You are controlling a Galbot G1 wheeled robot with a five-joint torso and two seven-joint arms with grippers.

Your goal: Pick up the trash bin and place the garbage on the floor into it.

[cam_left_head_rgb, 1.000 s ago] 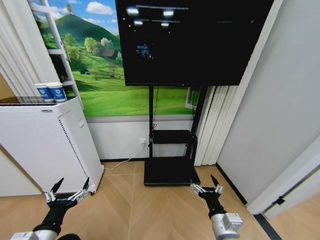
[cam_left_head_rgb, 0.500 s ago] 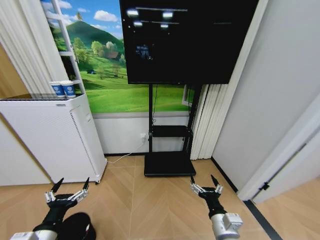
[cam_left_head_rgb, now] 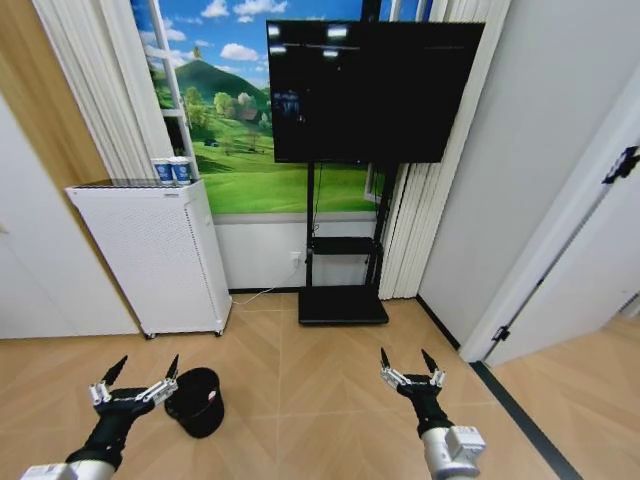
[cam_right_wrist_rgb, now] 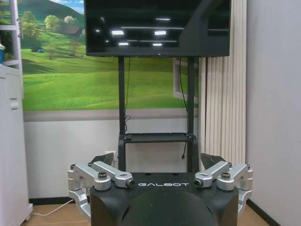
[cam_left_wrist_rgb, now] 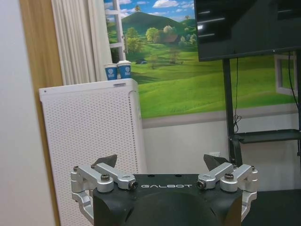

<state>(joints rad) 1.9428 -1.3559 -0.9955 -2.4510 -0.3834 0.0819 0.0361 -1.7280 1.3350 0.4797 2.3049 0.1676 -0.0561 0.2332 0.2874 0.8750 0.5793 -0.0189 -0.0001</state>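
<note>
Black and round, the trash bin (cam_left_head_rgb: 196,400) stands upright on the floor (cam_left_head_rgb: 300,400) low in the head view, just beside the left gripper (cam_left_head_rgb: 135,382) and a little to its right. It is small and slightly tapered, with dark sides (any mesh texture is too fine to make out) and something pale with a touch of red showing at its rim. Pale herringbone parquet surrounds it. The left gripper hovers above the floor with its fingers spread wide, holding nothing. The right gripper (cam_left_head_rgb: 406,368) hangs well apart on the other side, likewise splayed and empty. Behind the bin stands a white perforated cabinet (cam_left_head_rgb: 150,250) with two blue-white cups (cam_left_head_rgb: 172,170) on top, and a black screen on a stand (cam_left_head_rgb: 365,95) by the wall.
</note>
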